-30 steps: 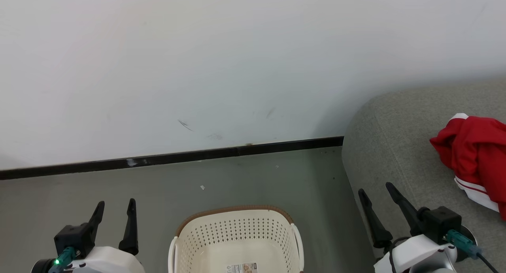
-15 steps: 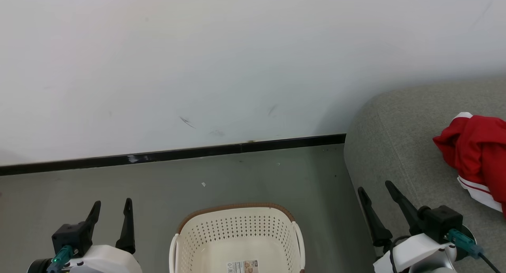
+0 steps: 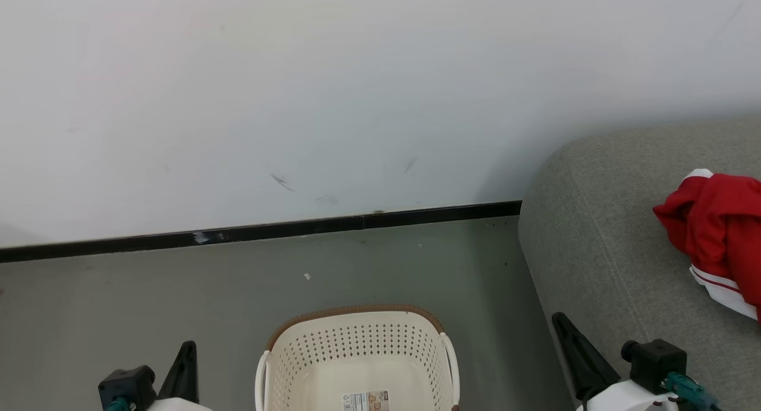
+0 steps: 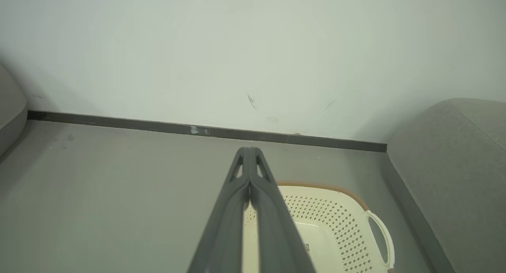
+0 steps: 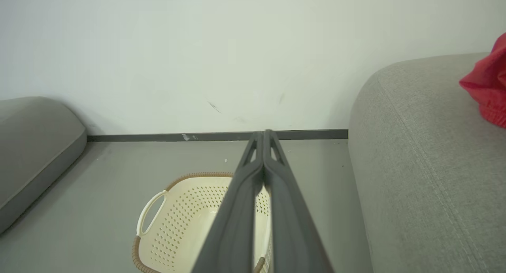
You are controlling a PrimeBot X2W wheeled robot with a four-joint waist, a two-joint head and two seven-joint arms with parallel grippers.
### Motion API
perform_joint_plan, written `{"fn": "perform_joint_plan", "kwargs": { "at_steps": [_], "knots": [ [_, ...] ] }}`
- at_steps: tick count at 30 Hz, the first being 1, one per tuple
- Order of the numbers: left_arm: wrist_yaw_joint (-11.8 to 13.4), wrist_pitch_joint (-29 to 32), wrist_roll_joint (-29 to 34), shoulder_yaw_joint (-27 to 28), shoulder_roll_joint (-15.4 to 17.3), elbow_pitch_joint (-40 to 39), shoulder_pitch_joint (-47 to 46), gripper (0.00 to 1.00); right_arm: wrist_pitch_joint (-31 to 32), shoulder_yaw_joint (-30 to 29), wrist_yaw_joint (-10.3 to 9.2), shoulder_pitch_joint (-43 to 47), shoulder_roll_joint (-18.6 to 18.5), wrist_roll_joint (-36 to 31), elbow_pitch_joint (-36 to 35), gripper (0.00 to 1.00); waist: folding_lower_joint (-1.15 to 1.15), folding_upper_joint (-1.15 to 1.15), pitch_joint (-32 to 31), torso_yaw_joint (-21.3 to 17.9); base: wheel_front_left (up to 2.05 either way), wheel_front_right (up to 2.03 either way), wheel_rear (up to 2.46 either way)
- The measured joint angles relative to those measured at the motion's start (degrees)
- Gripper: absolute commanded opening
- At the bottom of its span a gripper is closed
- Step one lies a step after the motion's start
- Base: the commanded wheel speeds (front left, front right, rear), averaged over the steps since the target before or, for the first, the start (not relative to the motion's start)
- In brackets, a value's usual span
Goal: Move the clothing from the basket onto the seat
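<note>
**Basket looked empty, garment on the seat: closing out cleanly**

In the head view, the basket (image 3: 357, 345) sat on the floor at 6 o'clock. What showed of its bottom was bare apart from a label (image 3: 365, 401). The red garment (image 3: 722, 232) lay bunched on the seat (image 3: 612, 232) at 3 o'clock, well apart from the basket.

Your left gripper (image 4: 249, 151) had its fingers pressed together with nothing between them. The right gripper (image 5: 265, 132) was the same, at 5 o'clock near the seat's front edge.

Judgement: the transfer looked done, so the step in hand was a check and a tidy park.

- The frame cut off the basket's near part, so you needed a look there before calling it empty.
- You needed the right fingers off the upholstery and away from the garment; a snag could have dragged it toward the edge.
- At 7 o'clock, the left arm needed room from the basket's handle.
</note>
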Motion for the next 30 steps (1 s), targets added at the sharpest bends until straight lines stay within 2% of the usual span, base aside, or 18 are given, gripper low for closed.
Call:
{"fn": "perform_joint_plan", "kwargs": {
  "at_steps": [6,14,25,30],
  "knots": [
    [-1.3,1.3,-3.5,1.5,-0.6,-0.3,0.0,0.0,0.0,0.8,0.0,0.6,0.0,4.6,-1.1,0.0,0.0,0.0,0.1,0.0,0.0,0.0,0.0],
    [-2.6,2.9,-7.7,3.8,-1.8,-0.9,0.0,0.0,0.7,-0.1,0.0,1.1,0.0,14.0,-1.9,0.0,0.04,0.0,0.3,0.2,0.0,0.0,0.0],
    [-5.1,5.0,-13.6,6.9,-3.2,-1.7,0.0,0.0,3.1,-1.4,0.0,1.0,-0.3,24.0,-1.8,0.0,0.41,0.0,0.2,0.4,0.0,0.0,0.0],
    [-6.1,6.0,-16.2,8.3,-3.7,-1.9,0.0,0.0,4.1,-1.9,-0.01,0.9,-0.7,28.7,-1.7,0.0,0.49,0.0,0.1,0.4,0.0,0.0,0.0]
  ]
}}
